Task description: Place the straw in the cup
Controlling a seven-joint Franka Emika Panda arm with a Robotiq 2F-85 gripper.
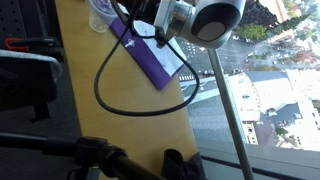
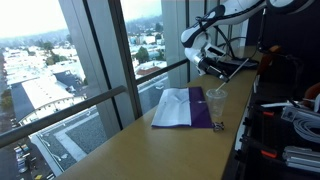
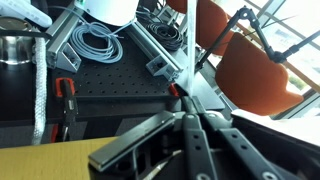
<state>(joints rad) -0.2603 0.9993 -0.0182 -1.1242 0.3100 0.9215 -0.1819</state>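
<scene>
Hand: the hand [image 3: 185, 112] has its two fingers drawn tight together, pinching the straw between the tips. In an exterior view the hand [image 2: 205, 62] hangs in the air over the far stretch of the worktop, higher than the cup and apart from it.
Straw: the straw [image 3: 187, 55] is a thin white stick held partway along at the fingertips. In the wrist view it runs straight out from them. It is clear of the worktop and its lower tip is in the mouth of the cup. In the first exterior view it is too thin to pick out with certainty.
Cup: the cup [image 2: 215, 102] is small and clear and stands upright on the worktop, just beside the folder's edge that faces away from the window. Seen from above, the cup [image 1: 100, 15] sits past one end of the folder.
Folder: the purple-and-white folder [image 2: 180, 108] lies flat along the window edge of the worktop.
Cable: a thick black cable [image 1: 110, 90] makes a wide loop that, from above, rings one end of the folder. Whether it rests on the wood or hangs above it I cannot tell.
Worktop: the worktop [image 2: 150, 150] is long, narrow and wooden and runs along the glass.
Behind the hand: the wrist view shows a grey cable coil [image 3: 95, 45] and an orange chair [image 3: 250, 70].
</scene>
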